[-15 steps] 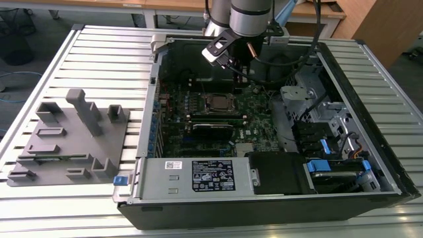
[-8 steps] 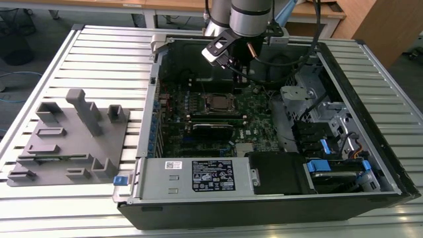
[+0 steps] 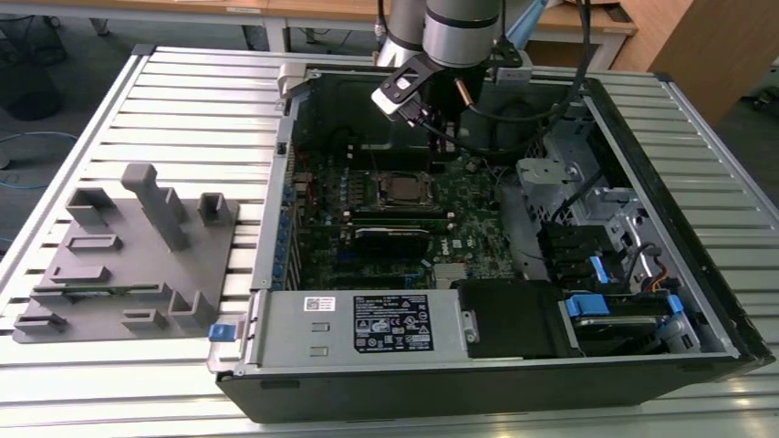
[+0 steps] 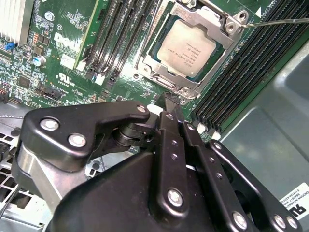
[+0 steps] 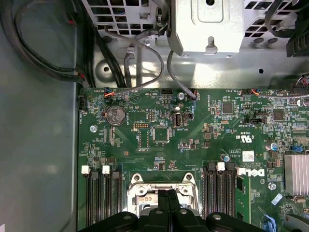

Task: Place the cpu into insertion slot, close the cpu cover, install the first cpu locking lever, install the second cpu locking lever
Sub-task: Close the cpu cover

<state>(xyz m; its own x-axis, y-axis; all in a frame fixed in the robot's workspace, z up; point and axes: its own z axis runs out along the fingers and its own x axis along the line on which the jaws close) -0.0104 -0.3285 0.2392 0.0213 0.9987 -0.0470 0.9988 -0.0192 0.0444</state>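
1. You were working inside an open computer case (image 3: 681, 119) lying on a slatted metal counter (image 3: 182, 109), with the arm reaching down over the green motherboard (image 5: 159, 130)
2. The cpu (image 4: 186, 48) sat flat in the insertion slot (image 4: 152, 54), and the cpu cover (image 4: 212, 19) appeared to lie down over its edges
3. The hand (image 4: 171, 101) hung just beside the near edge of the cover, its fingers together with nothing visible between them
4. A thin silvery rod, judged to be a locking lever (image 4: 280, 21), stuck out from one corner of the cover, well apart from the hand
5. By my reading, the step in hand was latching a lever, so the closed fingertips needed to push on the rod itself, not on the chip or the black memory slots beside it
6. A slow sweep, keeping the rod low enough to catch under its hook, would have suited a springy wire that could slip off the fingers
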